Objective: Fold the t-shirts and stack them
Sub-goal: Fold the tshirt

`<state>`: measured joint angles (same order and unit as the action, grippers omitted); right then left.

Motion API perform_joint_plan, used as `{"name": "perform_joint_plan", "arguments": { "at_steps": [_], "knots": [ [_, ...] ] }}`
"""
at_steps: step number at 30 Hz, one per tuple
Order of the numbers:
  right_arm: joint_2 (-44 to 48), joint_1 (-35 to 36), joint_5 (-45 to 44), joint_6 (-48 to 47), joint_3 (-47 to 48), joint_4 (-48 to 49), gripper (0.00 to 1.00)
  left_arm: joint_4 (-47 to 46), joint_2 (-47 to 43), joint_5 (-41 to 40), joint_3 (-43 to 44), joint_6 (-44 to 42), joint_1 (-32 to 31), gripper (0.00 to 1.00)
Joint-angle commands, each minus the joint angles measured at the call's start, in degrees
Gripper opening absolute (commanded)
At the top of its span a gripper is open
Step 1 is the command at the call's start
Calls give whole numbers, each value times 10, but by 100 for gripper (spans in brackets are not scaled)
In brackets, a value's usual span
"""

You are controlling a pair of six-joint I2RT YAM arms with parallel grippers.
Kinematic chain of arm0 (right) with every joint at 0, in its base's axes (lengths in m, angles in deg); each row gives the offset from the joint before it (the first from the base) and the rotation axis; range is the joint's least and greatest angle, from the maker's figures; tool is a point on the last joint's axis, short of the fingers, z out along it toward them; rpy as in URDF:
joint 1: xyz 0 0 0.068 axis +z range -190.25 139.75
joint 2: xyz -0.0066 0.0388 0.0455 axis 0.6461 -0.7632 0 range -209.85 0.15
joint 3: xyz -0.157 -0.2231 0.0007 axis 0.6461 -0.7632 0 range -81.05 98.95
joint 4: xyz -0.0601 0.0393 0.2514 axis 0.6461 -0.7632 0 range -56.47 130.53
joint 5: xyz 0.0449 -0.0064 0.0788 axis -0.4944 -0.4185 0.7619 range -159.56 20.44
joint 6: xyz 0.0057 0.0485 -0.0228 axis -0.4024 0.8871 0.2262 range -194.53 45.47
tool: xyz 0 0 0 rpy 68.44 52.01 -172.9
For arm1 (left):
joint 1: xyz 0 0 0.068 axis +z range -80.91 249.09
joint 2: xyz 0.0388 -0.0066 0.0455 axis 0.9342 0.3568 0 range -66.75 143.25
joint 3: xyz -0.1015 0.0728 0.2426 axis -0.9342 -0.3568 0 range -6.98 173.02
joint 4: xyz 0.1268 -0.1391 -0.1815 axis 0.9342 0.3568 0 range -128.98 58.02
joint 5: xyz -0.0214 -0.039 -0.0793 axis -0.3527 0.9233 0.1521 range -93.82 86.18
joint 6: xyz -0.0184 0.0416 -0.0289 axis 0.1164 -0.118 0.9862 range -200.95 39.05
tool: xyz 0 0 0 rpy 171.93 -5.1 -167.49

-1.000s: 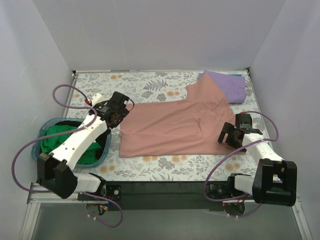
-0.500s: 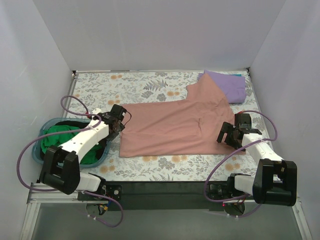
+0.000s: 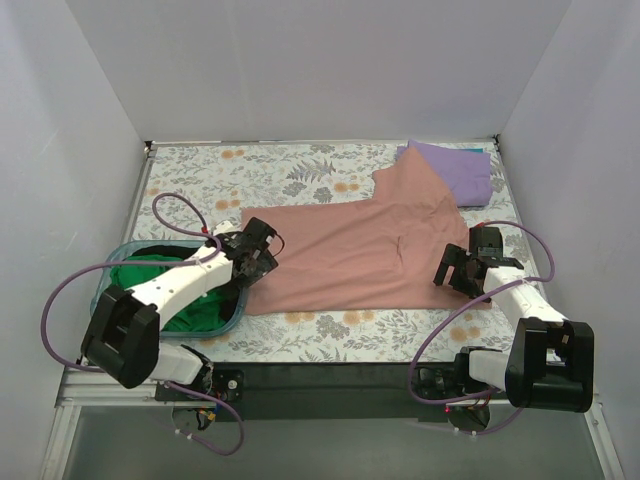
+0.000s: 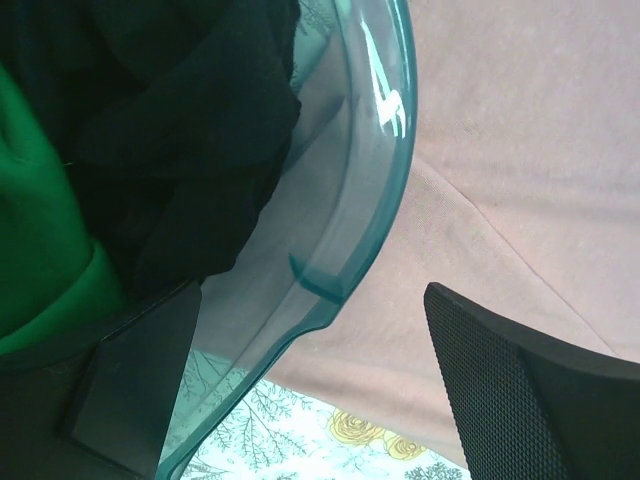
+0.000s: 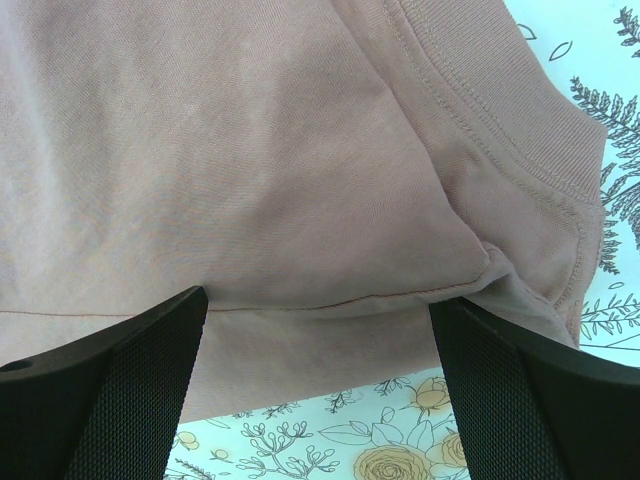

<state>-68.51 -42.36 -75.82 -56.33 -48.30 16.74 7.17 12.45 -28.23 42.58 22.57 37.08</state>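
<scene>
Bright, even light from overhead, faint soft shadows in the top view, white glare streak on the teal basket (image 4: 385,95) rim in the left wrist view, dark cloth (image 4: 190,110) inside lost in shadow, dusty-pink t-shirt (image 5: 300,180) stitching sharp in the right wrist view.

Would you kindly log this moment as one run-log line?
left gripper open, straddling basket rim | right gripper open at pink t-shirt edge | purple t-shirt folded far right | green t-shirt in basket

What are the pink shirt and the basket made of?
Pink shirt: soft matte knit, probably cotton jersey, judging by the ribbed band, stitched seams and limp folds. Basket: glossy translucent teal plastic, it seems, with light glinting on its smooth rim and a see-through wall.
</scene>
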Motion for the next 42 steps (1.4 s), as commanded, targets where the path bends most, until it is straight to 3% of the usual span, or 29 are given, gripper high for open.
{"name": "perform_joint_plan", "arguments": {
  "at_steps": [1, 8, 11, 18, 24, 34, 42],
  "knots": [
    [4, 4, -4, -3, -3, 14, 98, 28, -39, -18, 27, 20, 2, 95],
    [20, 4, 6, -7, -1, 16, 98, 38, -77, -30, 81, -4, 0, 95],
    [40, 4, 5, -7, 5, 16, 98, 33, -85, -35, 117, -11, -29, 95],
    [91, 4, 27, -14, 16, 24, 98, -43, -23, -12, 148, -46, -76, 96],
    [122, 4, 49, -22, 9, 55, 98, -153, 32, 20, 113, -80, -79, 96],
    [55, 4, 85, -34, 23, 106, 98, -274, 123, 55, 67, -103, -78, 97],
    [-4, 14, 76, -21, 12, 146, 98, -290, 177, 53, 46, -79, -77, 97]
  ]
}}
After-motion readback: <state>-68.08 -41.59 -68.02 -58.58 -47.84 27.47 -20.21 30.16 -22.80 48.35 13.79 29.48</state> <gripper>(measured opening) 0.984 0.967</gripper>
